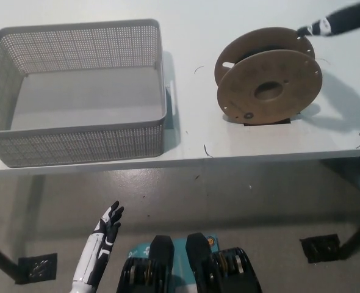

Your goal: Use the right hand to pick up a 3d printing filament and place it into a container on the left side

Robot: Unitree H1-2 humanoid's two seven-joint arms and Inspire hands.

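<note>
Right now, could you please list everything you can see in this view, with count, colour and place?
Basket: one, grey perforated plastic, on the table's left part, nothing visible inside.
Filament spool: one, brown cardboard flanges with dark filament, standing upright on the table's right part, over a dark patch.
Filament scraps: a few thin dark strands scattered on the table around the spool.
Table: one, white, across the upper picture.
Floor: grey, below the table's edge.
Left hand: white, low at lower left, fingers apart, holding nothing.
Right hand: black, only partly in view at the top right corner, one fingertip reaching the spool's far rim.
</note>
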